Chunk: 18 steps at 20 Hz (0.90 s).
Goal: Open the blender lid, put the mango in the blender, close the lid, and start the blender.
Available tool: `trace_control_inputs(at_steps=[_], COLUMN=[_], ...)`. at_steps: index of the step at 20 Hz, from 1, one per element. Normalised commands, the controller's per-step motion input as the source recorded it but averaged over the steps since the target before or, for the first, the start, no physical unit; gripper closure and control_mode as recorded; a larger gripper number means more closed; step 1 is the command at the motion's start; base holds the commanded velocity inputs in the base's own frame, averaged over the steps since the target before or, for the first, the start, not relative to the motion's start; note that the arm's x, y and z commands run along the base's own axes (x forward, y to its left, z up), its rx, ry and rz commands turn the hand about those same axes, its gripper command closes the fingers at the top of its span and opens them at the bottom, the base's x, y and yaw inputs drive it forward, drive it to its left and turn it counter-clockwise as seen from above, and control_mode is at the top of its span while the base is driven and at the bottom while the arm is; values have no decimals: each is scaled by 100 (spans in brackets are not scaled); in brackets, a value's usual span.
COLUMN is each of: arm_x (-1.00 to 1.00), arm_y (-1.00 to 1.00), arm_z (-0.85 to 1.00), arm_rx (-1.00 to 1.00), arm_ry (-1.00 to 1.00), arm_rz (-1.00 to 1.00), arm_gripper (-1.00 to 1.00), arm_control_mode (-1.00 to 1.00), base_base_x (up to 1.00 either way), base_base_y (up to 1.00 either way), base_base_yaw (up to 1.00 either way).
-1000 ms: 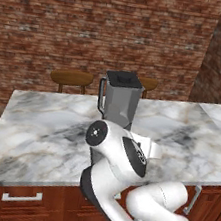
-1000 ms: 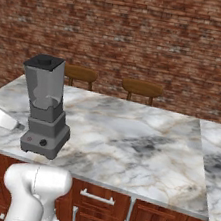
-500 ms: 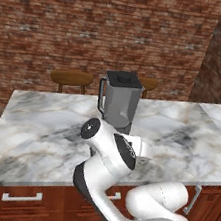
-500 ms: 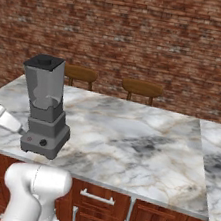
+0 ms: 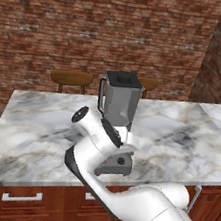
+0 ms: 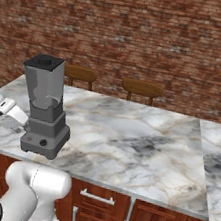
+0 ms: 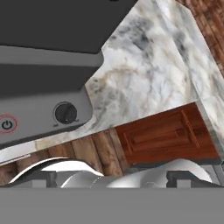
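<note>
White casing ends in the gripper [image 6: 15,122], which hangs low over the front edge of the marble counter [image 6: 128,135], just beside the base of the blender [image 6: 44,107] on the robot's left. Its jaws stand wide apart and hold nothing.

In the hand view the base sits very close, with the red button [image 7: 6,124] and the black knob [image 7: 65,113] side by side on its front face. The boxy base looks heavy and planted, so a light press on the button should not make it slide. A hard sideways shove on the tall jar might tip it.

Higher up, the tapered jar rises to the blender lid [image 6: 45,61], a flat black cap that sits square on the rim, so the first step is not yet done. The lid looks light and rigid, probably smooth plastic. Its thin edges give little to pinch, so the round centre piece is likely the surest hold, taken from straight above and lifted without twisting. From this low spot the hand has a long climb to reach it.

Beyond the counter stand two wooden stools [image 6: 141,87] in front of a brick wall [image 6: 145,32].
</note>
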Motion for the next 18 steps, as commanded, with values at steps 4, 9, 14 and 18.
trace_control_inputs(at_steps=[4, 9, 14, 18], arm_x=[16, 2, 11, 21], arm_y=[0, 0, -2, -6], arm_z=[-39, -50, -32, -4], arm_rx=[0, 0, 0, 0], arm_ry=[-1, 0, -2, -5], arm_rz=[0, 0, 0, 0], arm_gripper=[-100, -100, -100, -100], arm_control_mode=[-100, -100, -100, -100], base_base_x=[0, 0, 0, 0], base_base_y=[0, 0, 0, 0], base_base_yaw=[0, 0, 0, 0])
